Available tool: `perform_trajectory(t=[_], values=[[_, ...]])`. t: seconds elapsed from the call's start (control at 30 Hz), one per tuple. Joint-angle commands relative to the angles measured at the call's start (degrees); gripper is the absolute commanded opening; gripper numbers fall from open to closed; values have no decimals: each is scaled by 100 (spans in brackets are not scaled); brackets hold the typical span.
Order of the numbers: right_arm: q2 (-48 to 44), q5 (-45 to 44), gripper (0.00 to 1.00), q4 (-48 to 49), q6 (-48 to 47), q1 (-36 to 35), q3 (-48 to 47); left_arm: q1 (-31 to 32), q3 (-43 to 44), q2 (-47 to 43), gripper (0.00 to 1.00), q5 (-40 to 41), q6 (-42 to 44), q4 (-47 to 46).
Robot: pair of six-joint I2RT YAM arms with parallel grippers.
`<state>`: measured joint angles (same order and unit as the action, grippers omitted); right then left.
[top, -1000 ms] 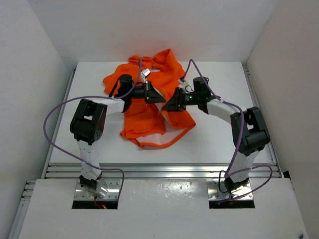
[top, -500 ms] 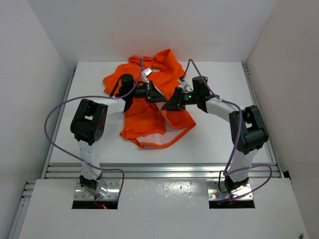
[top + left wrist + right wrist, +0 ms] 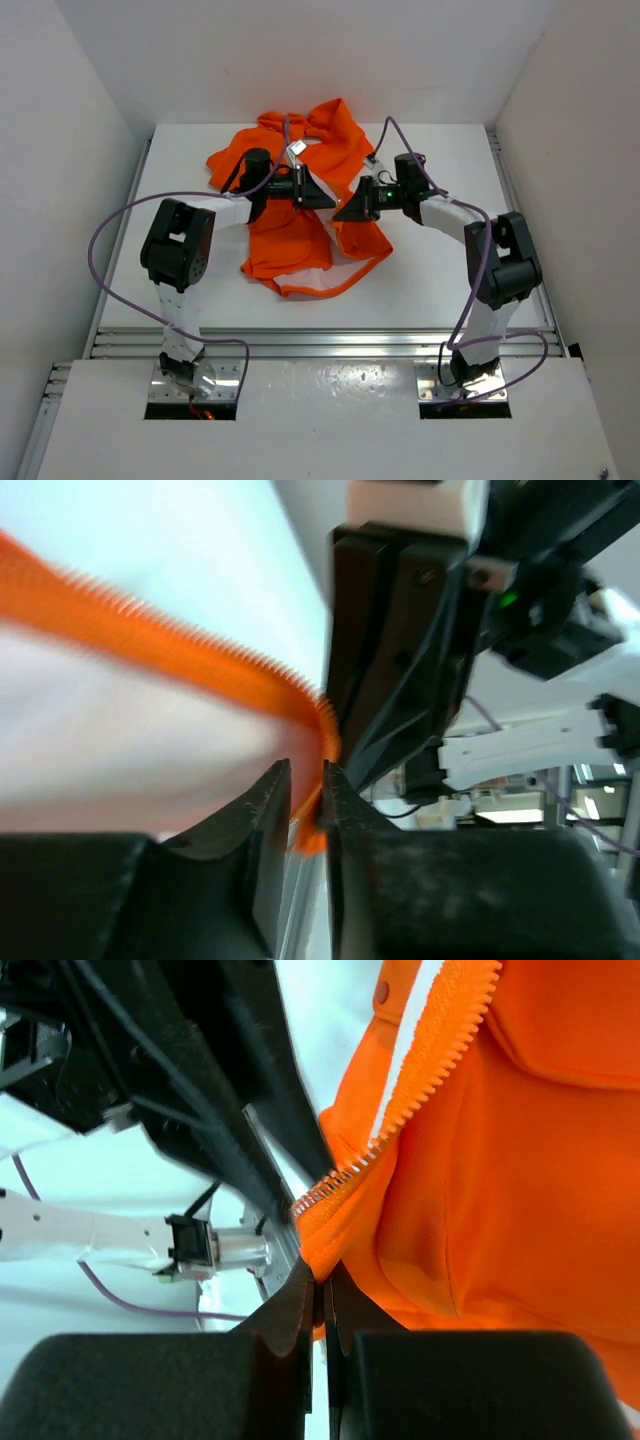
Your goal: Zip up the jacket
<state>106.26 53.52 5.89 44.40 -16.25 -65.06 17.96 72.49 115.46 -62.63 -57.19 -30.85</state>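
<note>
Opening the left gripper jaws slightly at one toothed edge of the jacket, lying open on the bench. Clamping the right gripper jaws on the opposite zipper end. Judging the halves unjoined, leaving all the zipping to do.

Top camera looks down; both wrist cameras closely face the jacket.
</note>
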Motion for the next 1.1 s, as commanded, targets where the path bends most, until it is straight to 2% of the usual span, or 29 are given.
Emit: perform_trajectory(t=[0.0,0.07,0.1,0.13,0.17,0.2,0.23,0.27,0.33,0.47,0.67,0.87,0.97,1.07], values=[[-544,710,0,-131,-660,297,177,-160,178,-646,29,425,1313,1166],[-667,861,0,-568,-1344,447,143,-231,178,-884,35,724,2215,2028],[-685,923,0,-1207,-1825,491,108,-283,178,-1111,40,1135,2543,2352],[-703,906,0,-1779,-2300,517,-32,-284,369,-1218,40,1365,2885,3078],[-720,889,0,-2098,-2531,552,-77,-284,371,-1323,40,1585,3480,3320],[-729,732,0,-2397,-2968,561,-147,-284,423,-1437,40,1857,3782,3601],[-703,591,0,-3191,-3355,570,-313,-162,424,-1656,40,2391,4098,4108],[-694,451,0,-3417,-3664,588,-375,-65,424,-1754,40,2666,4406,4348],[-563,196,0,-4056,-3929,597,-542,268,363,-1973,39,3306,5364,4936],[-615,-157,0,-4113,-3904,614,-429,839,187,-1862,37,4214,5613,5747],[-501,-815,0,-3806,-3290,807,-315,1517,388,-1123,24,5215,5324,6590],[-264,-1115,0,-3622,-2780,852,-473,1720,494,-631,24,5979,4849,6653],[-114,-1107,0,-3525,-2674,834,-552,1720,704,-455,29,6394,4691,6653],[-18,-1115,0,-3498,-2709,755,-596,1772,784,-226,33,6465,4638,6706]])
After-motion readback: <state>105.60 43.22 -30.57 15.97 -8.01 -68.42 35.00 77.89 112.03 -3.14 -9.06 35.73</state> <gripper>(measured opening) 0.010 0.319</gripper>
